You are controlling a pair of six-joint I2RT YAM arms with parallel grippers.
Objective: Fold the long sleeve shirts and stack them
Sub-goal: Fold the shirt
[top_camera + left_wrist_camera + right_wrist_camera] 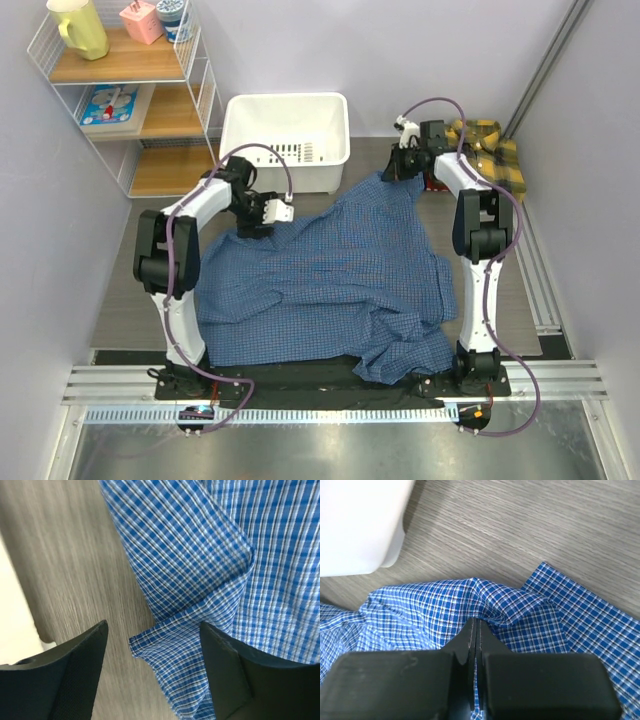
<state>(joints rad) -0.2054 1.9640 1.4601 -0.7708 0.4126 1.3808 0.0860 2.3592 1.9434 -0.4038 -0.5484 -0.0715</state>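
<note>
The blue checked shirt [330, 280] lies spread and rumpled over the middle of the table. Over its far left corner my left gripper [268, 212] stands open; in the left wrist view a corner of the blue cloth [165, 650] lies between the two spread fingers [75, 670], which are apart from it. My right gripper [398, 166] is shut on a pinched ridge of the blue shirt [445, 610] at its far right edge, with cloth showing in the slit between the jaws [476, 625]. The yellow-and-dark plaid shirt [490, 152] lies bunched at the far right, behind the right arm.
A white plastic bin [285, 135] stands at the back, close to both grippers; its corner [360, 525] shows in the right wrist view. A wire shelf [120, 90] with a yellow pitcher stands at the back left. Bare wooden tabletop [65, 570] lies left of the shirt.
</note>
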